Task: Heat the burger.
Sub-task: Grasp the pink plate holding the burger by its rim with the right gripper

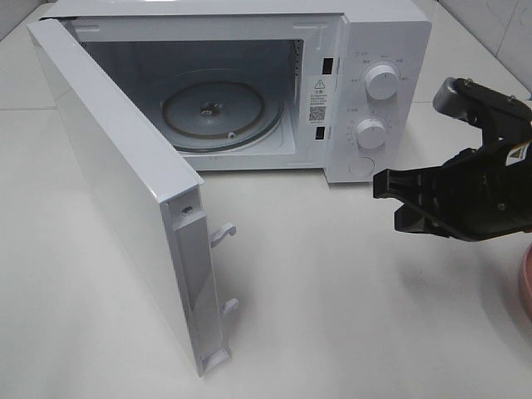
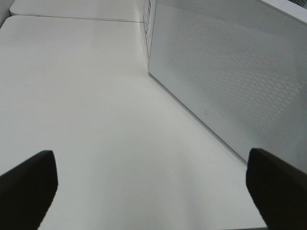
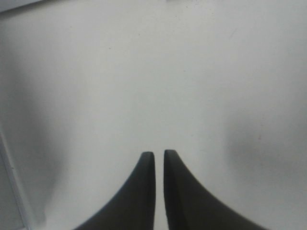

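Note:
The burger is out of view in every frame. The white microwave (image 1: 378, 41) stands at the back of the table with its door (image 1: 116, 183) swung wide open toward the front left. Its glass turntable (image 1: 220, 112) is bare. My right gripper (image 1: 384, 188) hovers over the table to the right of the microwave, pointing left. In the right wrist view its fingers (image 3: 144, 191) are pressed together with nothing between them. My left gripper (image 2: 149, 160) is open over bare table beside the door's outer face (image 2: 230, 81); it does not show in the exterior high view.
Two round knobs (image 1: 381, 81) (image 1: 371, 133) sit on the microwave's right panel. A pink plate's rim (image 1: 525, 283) shows at the right edge, under the right arm. Door latch hooks (image 1: 223, 235) stick out from the door's edge.

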`<state>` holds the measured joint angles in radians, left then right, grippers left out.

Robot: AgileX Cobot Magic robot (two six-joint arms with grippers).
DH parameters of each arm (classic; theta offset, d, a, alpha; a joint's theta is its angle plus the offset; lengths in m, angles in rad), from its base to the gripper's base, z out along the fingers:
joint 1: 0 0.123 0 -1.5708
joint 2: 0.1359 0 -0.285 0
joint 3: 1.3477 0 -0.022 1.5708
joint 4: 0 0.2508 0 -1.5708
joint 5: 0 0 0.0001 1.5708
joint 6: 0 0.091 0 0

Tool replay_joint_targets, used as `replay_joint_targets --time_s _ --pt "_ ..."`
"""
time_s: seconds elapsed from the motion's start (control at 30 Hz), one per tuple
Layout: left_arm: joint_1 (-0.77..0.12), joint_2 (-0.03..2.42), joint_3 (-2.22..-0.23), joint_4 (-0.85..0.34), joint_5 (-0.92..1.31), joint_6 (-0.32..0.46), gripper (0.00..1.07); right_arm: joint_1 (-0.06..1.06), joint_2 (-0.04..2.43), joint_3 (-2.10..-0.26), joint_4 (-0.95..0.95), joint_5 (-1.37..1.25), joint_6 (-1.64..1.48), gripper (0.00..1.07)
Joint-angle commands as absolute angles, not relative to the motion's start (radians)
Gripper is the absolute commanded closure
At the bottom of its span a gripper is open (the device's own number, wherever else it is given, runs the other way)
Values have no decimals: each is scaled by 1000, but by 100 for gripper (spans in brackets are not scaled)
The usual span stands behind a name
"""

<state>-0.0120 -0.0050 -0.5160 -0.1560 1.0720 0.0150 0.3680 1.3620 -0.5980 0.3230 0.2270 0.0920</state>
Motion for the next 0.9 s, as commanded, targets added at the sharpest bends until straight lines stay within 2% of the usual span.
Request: replay_joint_targets --time_s 0.03,0.1,0.2,0.27,0.3,0.33,0.37,0.4,0.43,0.47,0.5,0.53,0.57,0.6,0.63,0.9 --pt "-10 -20 -515 -154 1067 13 7 320 1352 -641 271 337 49 104" --pt "-10 -20 -515 -154 1067 13 7 280 1352 -693 200 456 40 103" --pt "-10 -20 -515 -154 1067 13 7 274 1352 -706 178 484 40 103" --pt "-10 -20 -515 -154 1067 13 7 267 1352 -758 80 580 41 96" --pt "-10 -20 -515 -154 1067 13 7 267 1352 -758 80 580 41 96" --pt "-10 -20 -515 -154 1067 13 7 267 1352 -766 72 597 41 93" --pt "-10 -20 -515 -154 1067 13 7 267 1352 -782 54 623 40 80" --pt "-10 -20 -515 -154 1067 13 7 267 1352 -782 54 623 40 80" --pt "-10 -20 -515 -154 1067 13 7 267 1352 -789 47 630 40 73" --pt "-10 -20 -515 -154 1067 13 7 267 1352 -789 47 630 40 73" --pt "-10 -20 -515 -154 1067 13 7 267 1352 -796 31 643 40 51" --pt "-10 -20 -515 -154 1067 13 7 267 1352 -798 21 647 40 40" --pt "-10 -20 -515 -154 1067 13 7 267 1352 -799 0 658 39 21" --pt "-10 -20 -515 -154 1067 13 7 267 1352 -799 0 658 39 21" --pt "-10 -20 -515 -154 1067 13 7 267 1352 -800 -25 688 32 8" --pt "-10 -20 -515 -154 1067 13 7 267 1352 -800 -105 827 44 13"
